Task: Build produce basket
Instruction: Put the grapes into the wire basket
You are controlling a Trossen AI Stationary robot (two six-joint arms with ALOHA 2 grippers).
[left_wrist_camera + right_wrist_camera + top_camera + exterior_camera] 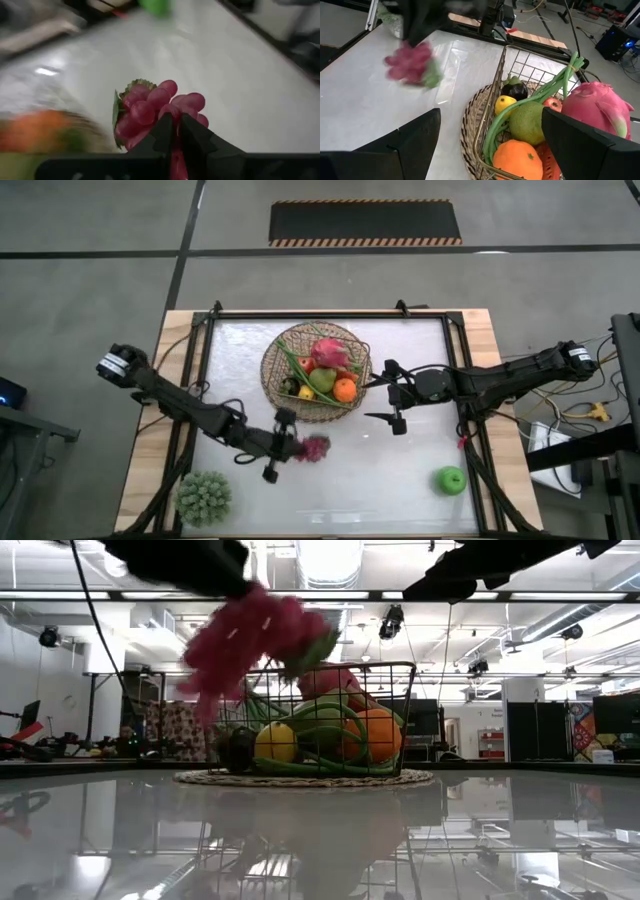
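The round tan woven basket (290, 345) sits at the table's far middle with a dark wire frame (496, 90) in it. It holds a pink dragon fruit (600, 107), an orange (517, 157), a lemon (505, 105), a green pear (530, 122), long green stalks (555, 85) and more. My left gripper (298, 448) is near the basket, toward the near edge, shut on a pink-purple grape bunch (150, 107). My right gripper (368, 400) is open just right of the basket; in the right wrist view its fingers frame the basket. My left gripper pinches the grape bunch between its two fingers (162, 132), on the grapes at the end (175, 112) away from the green leaf (117, 107). It comes slanting down from the table's left. The bunch (250, 640) hangs below it, lifted clear of the table.
A green apple (452, 479) lies near the table's near right corner. A green knobbly ball (204, 497) sits at the near left corner. Bare white tabletop (370, 470) lies between them. A dark frame rail (330, 314) runs around the table.
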